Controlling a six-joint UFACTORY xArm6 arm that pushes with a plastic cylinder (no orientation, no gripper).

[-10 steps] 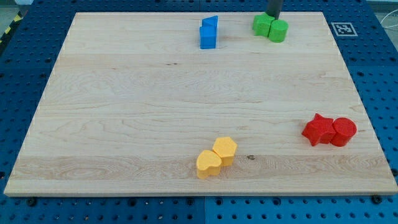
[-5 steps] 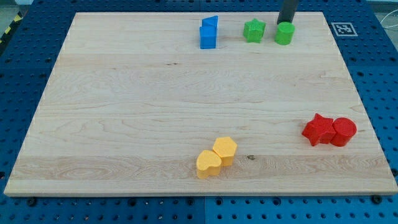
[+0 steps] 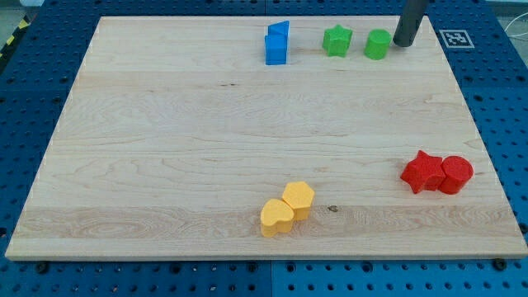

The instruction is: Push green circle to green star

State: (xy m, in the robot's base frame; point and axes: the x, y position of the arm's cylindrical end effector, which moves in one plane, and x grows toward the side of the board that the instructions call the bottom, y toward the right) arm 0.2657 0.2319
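Pale wooden counter (image 3: 206, 124), rectangular, on a blue perforated base (image 3: 33, 91).

Task items: green circle block (image 3: 378, 44), near the counter's top edge toward the top right corner; green star block (image 3: 336, 40), to the view's left of it, a clear gap between them.

My tip (image 3: 404, 43): end of a straight dark rod, just to the view's right of the green circle block. No claw fitted, so no claw state applies.

Other stock: two blue blocks (image 3: 277, 44), touching, top edge; two yellow blocks (image 3: 288, 209), touching, bottom edge; red star block (image 3: 422, 172) touching red circle block (image 3: 455, 175), right edge.
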